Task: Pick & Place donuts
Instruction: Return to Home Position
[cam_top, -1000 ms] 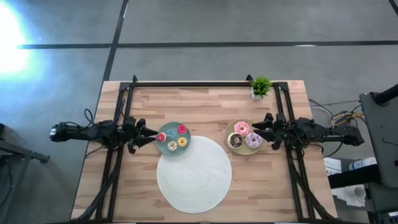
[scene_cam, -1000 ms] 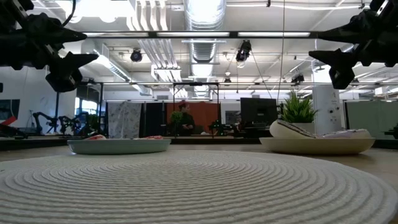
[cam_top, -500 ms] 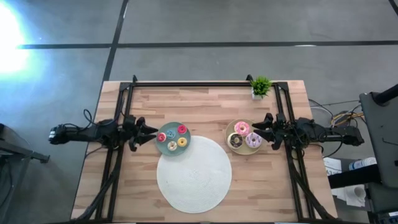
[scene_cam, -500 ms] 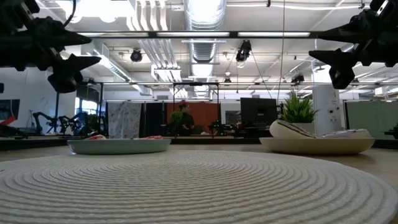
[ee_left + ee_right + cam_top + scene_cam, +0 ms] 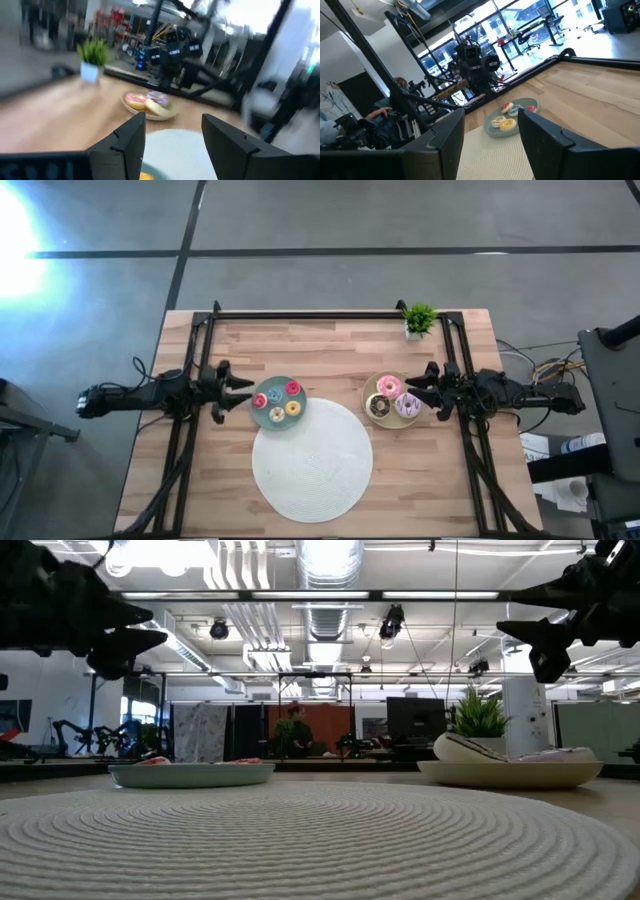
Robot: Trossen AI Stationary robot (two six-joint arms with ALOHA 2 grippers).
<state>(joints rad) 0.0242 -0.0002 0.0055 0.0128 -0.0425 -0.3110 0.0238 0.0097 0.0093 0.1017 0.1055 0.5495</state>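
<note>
Several tiny donuts, red (image 5: 293, 388), pink (image 5: 260, 400) and yellow (image 5: 292, 408) among them, lie on a teal plate (image 5: 270, 417). Three larger donuts, pink-frosted (image 5: 389, 387), dark brown (image 5: 379, 407) and a pale lilac one (image 5: 407, 405), lie on a beige plate (image 5: 369, 391). My left gripper (image 5: 243, 389) is open and empty, above the table just left of the teal plate. My right gripper (image 5: 410, 392) is open and empty, above the beige plate's right rim. In the right wrist view the teal plate (image 5: 512, 122) shows between the fingers, far off.
A big white round mat (image 5: 311, 459) lies at the table's near middle, between the plates. A small potted plant (image 5: 419, 319) stands at the far right corner. Black frame rails (image 5: 330, 315) run along the far edge and both sides.
My left gripper has moved a little toward the table's far edge, still open. The right arm and the donuts have kept still.
</note>
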